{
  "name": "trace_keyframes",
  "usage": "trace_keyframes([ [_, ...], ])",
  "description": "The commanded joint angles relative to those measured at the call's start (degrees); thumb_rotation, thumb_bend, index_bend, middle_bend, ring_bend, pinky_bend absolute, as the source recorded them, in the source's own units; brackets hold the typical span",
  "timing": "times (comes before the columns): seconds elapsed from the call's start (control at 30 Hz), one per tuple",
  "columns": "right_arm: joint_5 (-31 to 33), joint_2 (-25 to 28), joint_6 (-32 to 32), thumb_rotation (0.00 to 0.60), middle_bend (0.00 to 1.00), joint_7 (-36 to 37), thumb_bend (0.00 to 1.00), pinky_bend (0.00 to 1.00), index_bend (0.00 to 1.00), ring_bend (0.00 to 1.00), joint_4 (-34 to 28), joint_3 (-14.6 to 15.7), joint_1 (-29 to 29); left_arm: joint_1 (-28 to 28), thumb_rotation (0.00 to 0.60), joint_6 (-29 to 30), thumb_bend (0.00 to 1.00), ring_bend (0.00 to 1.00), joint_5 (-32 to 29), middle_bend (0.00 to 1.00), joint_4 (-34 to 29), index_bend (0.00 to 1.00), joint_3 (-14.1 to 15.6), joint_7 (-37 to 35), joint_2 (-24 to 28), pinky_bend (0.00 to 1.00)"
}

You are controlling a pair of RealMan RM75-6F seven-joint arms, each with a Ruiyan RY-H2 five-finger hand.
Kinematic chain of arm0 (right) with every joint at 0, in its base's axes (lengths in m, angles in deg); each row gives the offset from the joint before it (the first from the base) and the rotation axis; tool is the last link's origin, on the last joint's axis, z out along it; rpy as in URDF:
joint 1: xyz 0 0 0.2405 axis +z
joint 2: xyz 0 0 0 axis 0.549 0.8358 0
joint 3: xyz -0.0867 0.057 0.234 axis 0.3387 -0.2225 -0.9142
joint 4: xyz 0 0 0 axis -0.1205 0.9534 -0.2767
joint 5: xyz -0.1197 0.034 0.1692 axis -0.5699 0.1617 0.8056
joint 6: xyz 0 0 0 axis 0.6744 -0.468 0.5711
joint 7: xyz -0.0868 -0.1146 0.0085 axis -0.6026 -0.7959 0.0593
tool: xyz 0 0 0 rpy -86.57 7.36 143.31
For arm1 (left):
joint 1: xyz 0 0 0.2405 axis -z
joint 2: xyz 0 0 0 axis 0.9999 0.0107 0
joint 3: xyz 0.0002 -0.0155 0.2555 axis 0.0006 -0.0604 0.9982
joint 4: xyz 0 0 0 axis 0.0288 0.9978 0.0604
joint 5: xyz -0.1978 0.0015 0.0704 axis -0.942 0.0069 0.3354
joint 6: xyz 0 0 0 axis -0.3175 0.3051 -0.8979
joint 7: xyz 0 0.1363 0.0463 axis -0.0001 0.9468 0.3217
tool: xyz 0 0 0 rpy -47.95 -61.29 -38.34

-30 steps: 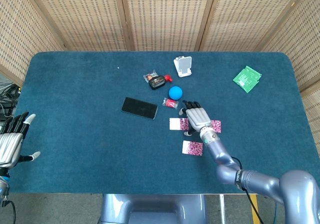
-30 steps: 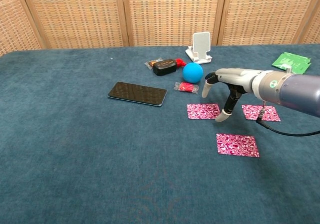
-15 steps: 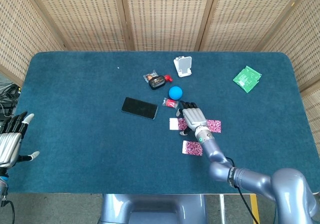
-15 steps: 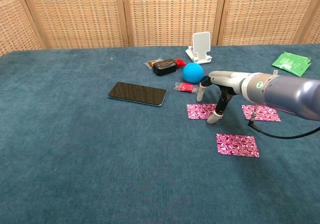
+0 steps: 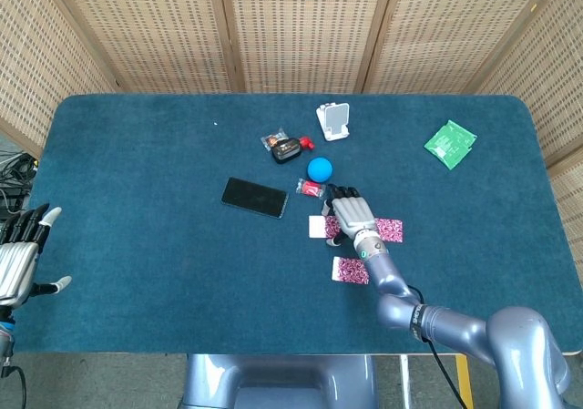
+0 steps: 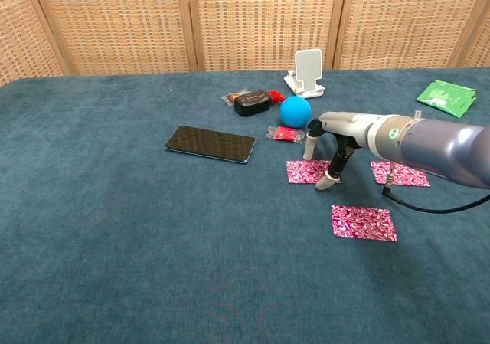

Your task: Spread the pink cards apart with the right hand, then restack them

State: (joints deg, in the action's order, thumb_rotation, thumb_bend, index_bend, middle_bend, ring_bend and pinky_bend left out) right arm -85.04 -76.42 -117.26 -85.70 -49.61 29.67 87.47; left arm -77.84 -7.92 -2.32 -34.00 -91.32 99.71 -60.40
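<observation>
Three flat pink patterned cards lie apart on the dark blue felt table top, so the spreading step reads as done and restacking as not yet begun. The left pink card sits just right of table centre; the right pink card lies at its 3 o'clock, and the near pink card lies toward 5 o'clock from the left one, none touching another. Each is face-flat with its long axis running roughly 9-to-3 in the chest view.

The right hand arches over the gap between the left and right cards, palm down, fingers curved downward. One fingertip rests at or on the right edge of the left card; it grips nothing. This posture suits dragging that card sideways toward its neighbours.

The left hand waits off the table's 8 o'clock corner, fingers apart and holding nothing.

Unrelated items cluster toward 12 o'clock from the cards: a blue ball, a small red wrapped sweet, a white phone stand; a black rectangular phone lies toward 10 o'clock. A green packet lies toward 2 o'clock.
</observation>
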Motion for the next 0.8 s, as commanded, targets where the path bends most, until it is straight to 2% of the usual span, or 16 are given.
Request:
trace_keyframes([
  [0.03,-0.1,0.0,-0.2,0.6,0.0,-0.2,0.35,0.0,0.41,0.0,-0.1,0.1,0.0,0.0,0.6,0.0,0.0,0.0,0.1,0.0,0.0,0.0,0.0,0.0,0.0,0.0],
  [0.17,-0.4,-0.6,-0.8,0.6,0.0,-0.2,0.36,0.0,0.43,0.0,0.3,0.1,0.0,-0.1,0.6,0.1,0.0,0.0,0.3,0.0,-0.2,0.0,0.1,-0.1,0.0,0.0],
  [0.3,0.3,-0.8,-0.5,0.6,0.0,0.1,0.44,0.0,0.48,0.0,0.6,-0.6,0.1,-0.1,0.6,0.2,0.0,0.0,0.3,0.0,-0.1,0.0,0.1,-0.4,0.2,0.0],
  [0.43,1.0,-0.5,-0.3,0.6,0.0,-0.6,0.47,0.0,0.54,0.0,0.5,-0.5,0.3,-0.1,0.6,0.1,0.0,0.0,0.4,0.0,0.0,0.0,0.1,-0.5,0.2,0.0],
  [0.8,-0.7,0.7,-1.5,0.6,0.0,-0.1,0.47,0.0,0.55,0.0,-2.1,-0.2,-0.4,-0.2,0.6,0.3,0.0,0.0,0.8,0.0,-0.1,0.0,0.3,-0.3,0.1,0.0],
])
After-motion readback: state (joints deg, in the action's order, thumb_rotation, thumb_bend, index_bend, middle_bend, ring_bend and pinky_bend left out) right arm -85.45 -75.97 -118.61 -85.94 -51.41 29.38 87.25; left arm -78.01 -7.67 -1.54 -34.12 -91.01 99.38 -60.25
